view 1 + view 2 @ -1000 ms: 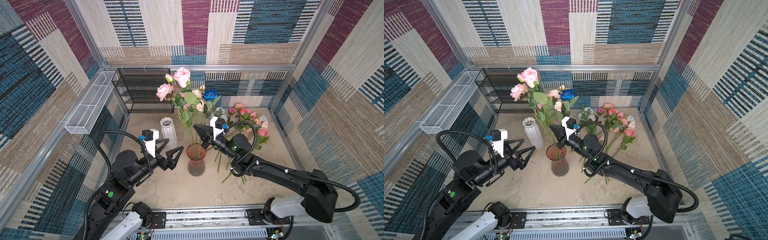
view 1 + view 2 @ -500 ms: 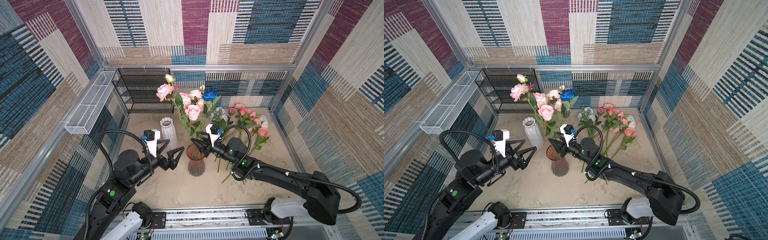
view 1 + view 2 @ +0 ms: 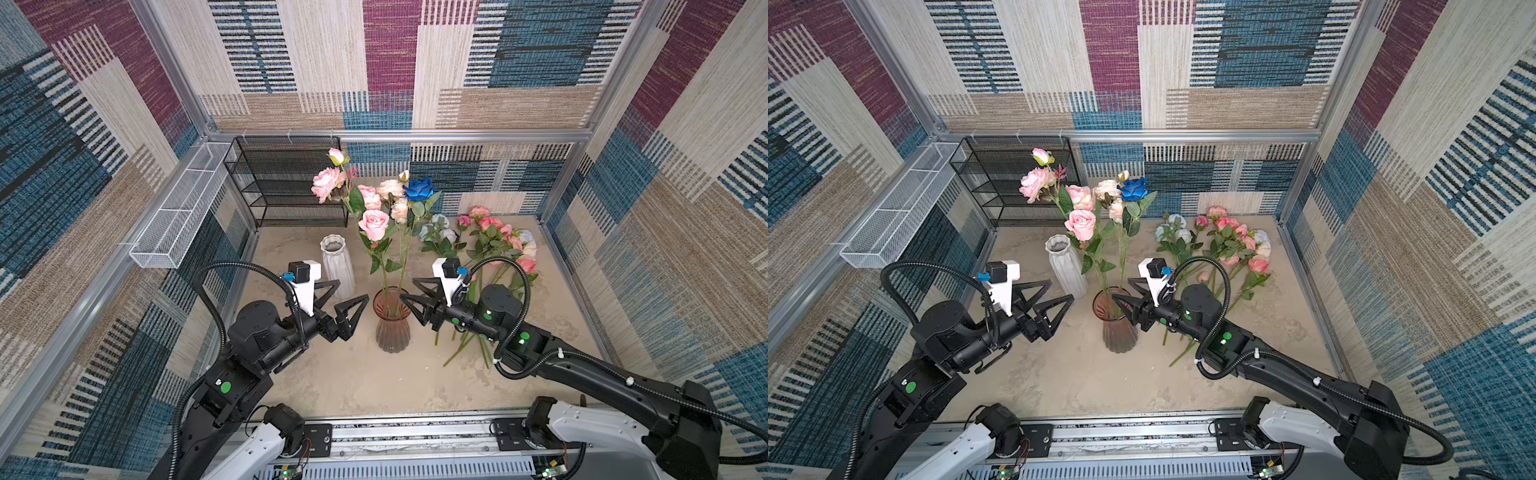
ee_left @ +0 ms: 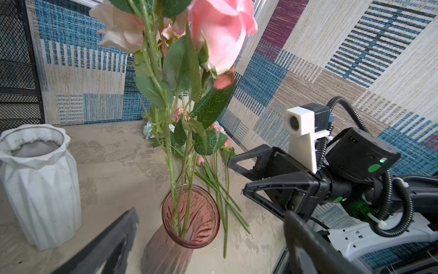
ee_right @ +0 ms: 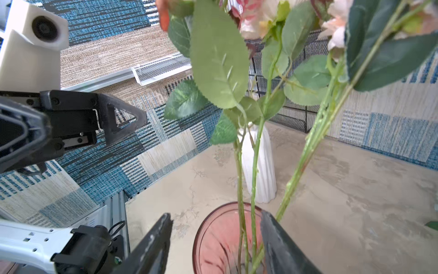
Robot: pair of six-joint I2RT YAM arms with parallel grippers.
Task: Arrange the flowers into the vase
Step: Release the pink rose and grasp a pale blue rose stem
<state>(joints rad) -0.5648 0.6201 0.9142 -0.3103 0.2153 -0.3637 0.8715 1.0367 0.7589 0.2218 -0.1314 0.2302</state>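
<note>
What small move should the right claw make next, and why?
Probably draw the right claw straight back from the pink vase. Its jaws stand open at the rim and hold nothing, while the stems stand in the vase, so this flower seems placed. More flowers lie on the table behind the claw, not yet picked.

Pink vase [image 3: 392,328]: translucent ribbed glass, glossy. White vase [image 3: 338,270]: opaque, matt, faceted, ceramic in look. Flowers [image 3: 374,224]: cloth-like petals; leaves [image 5: 219,57] matt, finely veined; stems [image 4: 170,161] smooth green plastic. Tabletop [image 3: 365,386]: mottled beige, rough, plaster-like. Walls [image 3: 519,50]: coarse woven cloth panels. Frame [image 3: 457,135]: brushed metal. Shelf [image 3: 291,183]: black wire mesh; basket [image 3: 178,210]: white wire mesh. Left gripper [image 3: 354,289] and right gripper [image 3: 407,288]: matt black plastic, scuffed grey along the finger edges; camera mounts [image 3: 308,286]: smooth white plastic.
</note>
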